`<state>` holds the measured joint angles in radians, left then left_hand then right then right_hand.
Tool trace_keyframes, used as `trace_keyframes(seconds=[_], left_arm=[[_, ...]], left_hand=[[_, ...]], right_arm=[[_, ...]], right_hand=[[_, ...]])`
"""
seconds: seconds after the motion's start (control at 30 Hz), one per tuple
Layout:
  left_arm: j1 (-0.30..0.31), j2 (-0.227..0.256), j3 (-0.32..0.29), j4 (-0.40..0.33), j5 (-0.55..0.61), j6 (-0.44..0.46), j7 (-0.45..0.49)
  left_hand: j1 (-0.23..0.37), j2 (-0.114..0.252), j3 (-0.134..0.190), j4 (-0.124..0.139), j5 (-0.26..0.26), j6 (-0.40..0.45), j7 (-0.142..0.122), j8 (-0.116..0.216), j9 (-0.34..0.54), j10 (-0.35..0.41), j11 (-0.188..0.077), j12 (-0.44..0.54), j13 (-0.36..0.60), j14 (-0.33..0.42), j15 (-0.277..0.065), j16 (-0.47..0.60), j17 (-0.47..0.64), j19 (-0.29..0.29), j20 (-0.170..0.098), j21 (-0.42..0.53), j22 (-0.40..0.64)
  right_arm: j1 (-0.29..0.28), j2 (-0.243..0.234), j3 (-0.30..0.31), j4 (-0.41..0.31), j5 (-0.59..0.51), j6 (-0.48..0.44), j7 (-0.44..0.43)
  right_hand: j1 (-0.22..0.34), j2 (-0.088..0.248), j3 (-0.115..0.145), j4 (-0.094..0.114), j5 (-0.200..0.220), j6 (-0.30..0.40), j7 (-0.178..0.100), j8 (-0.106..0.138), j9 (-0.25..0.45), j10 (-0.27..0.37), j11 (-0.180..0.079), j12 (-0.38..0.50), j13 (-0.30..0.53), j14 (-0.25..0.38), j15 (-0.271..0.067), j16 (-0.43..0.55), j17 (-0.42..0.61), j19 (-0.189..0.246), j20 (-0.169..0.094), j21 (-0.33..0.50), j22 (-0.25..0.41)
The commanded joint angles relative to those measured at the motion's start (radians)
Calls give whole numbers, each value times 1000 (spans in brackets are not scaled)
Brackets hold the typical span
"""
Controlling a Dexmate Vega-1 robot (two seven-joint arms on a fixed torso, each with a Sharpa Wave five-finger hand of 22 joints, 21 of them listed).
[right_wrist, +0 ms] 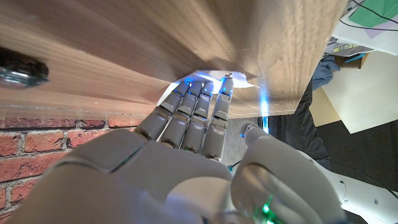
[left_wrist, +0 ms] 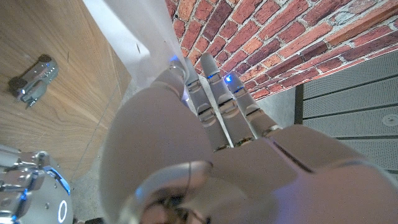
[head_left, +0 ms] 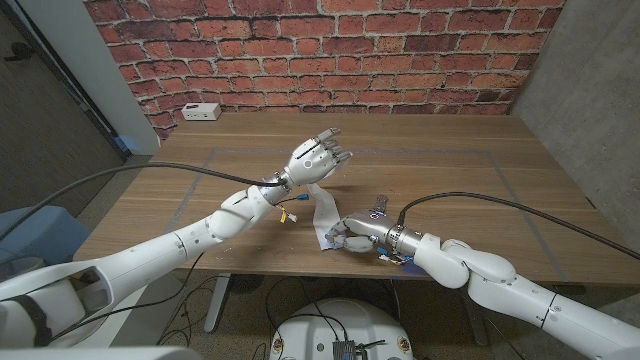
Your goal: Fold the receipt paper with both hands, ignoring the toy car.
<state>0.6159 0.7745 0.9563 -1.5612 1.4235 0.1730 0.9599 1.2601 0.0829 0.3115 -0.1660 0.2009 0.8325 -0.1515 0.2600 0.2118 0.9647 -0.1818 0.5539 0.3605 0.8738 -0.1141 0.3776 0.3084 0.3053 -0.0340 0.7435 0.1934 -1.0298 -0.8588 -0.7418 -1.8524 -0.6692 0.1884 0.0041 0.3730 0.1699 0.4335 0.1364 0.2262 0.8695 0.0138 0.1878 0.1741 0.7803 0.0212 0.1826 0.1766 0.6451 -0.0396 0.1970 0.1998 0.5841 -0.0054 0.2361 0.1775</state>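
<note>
A white receipt paper (head_left: 324, 215) lies as a narrow strip near the table's front middle. Its far end rises to my left hand (head_left: 317, 159), which is lifted off the table with partly curled fingers. In the left wrist view the receipt paper (left_wrist: 134, 34) runs up beside my left hand (left_wrist: 205, 143) and looks pinched at a fingertip. My right hand (head_left: 348, 236) presses its fingers on the strip's near end. In the right wrist view the fingertips (right_wrist: 200, 90) of my right hand (right_wrist: 180, 155) touch the white receipt paper (right_wrist: 214, 77).
A small silver toy car (head_left: 378, 207) (left_wrist: 31, 78) (right_wrist: 22, 68) stands just right of the strip, behind my right hand. A white box (head_left: 202, 111) sits at the table's back left by the brick wall. The table's front edge (head_left: 300, 268) is close to my right hand.
</note>
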Motion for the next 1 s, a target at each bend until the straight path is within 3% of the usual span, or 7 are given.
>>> trace_keyframes(seconds=[0.03,0.3,0.43,0.47,0.57,0.8,1.0], left_arm=[[10,21,-2,10,-72,-83,114],[42,84,-19,-57,-47,-100,60],[63,107,-30,-86,10,-56,14],[67,114,-33,-94,17,-54,-2],[88,122,-45,-114,34,-26,-41],[120,142,-71,-146,3,-51,-51],[132,149,-91,-151,-47,-110,-31]], left_hand=[[11,-5,-8,0,6,-14,-1,-12,4,25,-21,38,77,13,-127,12,15,5,-6,11,5],[14,-4,-20,6,4,-56,-16,-38,5,0,-18,49,98,-9,-128,1,23,6,-4,22,7],[6,3,-29,13,0,-86,-27,-55,2,-21,-20,35,84,-48,-128,-25,14,0,-2,25,4],[-40,3,-43,34,-8,-113,-40,-64,-3,-67,-23,-4,61,-88,-122,-51,5,-8,0,22,1],[-147,-4,-56,61,-19,-214,-45,-76,-14,-158,-24,-103,3,-137,-116,-104,-29,-33,13,5,-7],[-377,-10,-86,135,-19,-350,-43,-81,-24,-234,-19,-183,-11,-188,-103,-146,-58,-53,39,-24,-8],[-430,9,-83,157,-17,-419,-31,-89,-24,-245,-5,-193,-8,-190,-102,-146,-59,-50,43,-28,-7]], right_arm=[[14,5,-13,-17,-26,-31,56],[33,16,-25,-34,-57,-63,89],[40,20,-34,-47,-84,-90,113],[42,21,-36,-48,-87,-94,117],[45,23,-40,-51,-99,-107,123],[50,24,-43,-50,-113,-125,124],[53,21,-46,-54,-126,-128,114]], right_hand=[[-3,-8,9,-1,1,-2,-5,-2,4,19,30,1,6,8,13,3,-1,38,35,1,8],[-2,-10,18,-6,1,-81,-43,-18,5,-48,30,-12,7,-11,14,-3,-1,40,42,-1,8],[-5,-12,18,-5,1,-92,-35,-16,5,-59,16,-10,7,-22,11,-5,0,35,46,-4,8],[-5,-12,18,-5,1,-93,-34,-15,5,-60,14,-9,7,-24,12,-5,1,34,46,-4,8],[-9,-13,17,-4,0,-97,-33,-12,5,-72,20,-10,7,-35,13,-7,2,30,47,-6,8],[-13,-13,18,-2,-1,-103,-33,-10,5,-86,17,-8,7,-41,8,-5,3,28,47,-8,8],[-13,-12,20,-3,0,-108,-40,-9,6,-98,16,-9,7,-45,8,-5,3,30,48,-7,8]])
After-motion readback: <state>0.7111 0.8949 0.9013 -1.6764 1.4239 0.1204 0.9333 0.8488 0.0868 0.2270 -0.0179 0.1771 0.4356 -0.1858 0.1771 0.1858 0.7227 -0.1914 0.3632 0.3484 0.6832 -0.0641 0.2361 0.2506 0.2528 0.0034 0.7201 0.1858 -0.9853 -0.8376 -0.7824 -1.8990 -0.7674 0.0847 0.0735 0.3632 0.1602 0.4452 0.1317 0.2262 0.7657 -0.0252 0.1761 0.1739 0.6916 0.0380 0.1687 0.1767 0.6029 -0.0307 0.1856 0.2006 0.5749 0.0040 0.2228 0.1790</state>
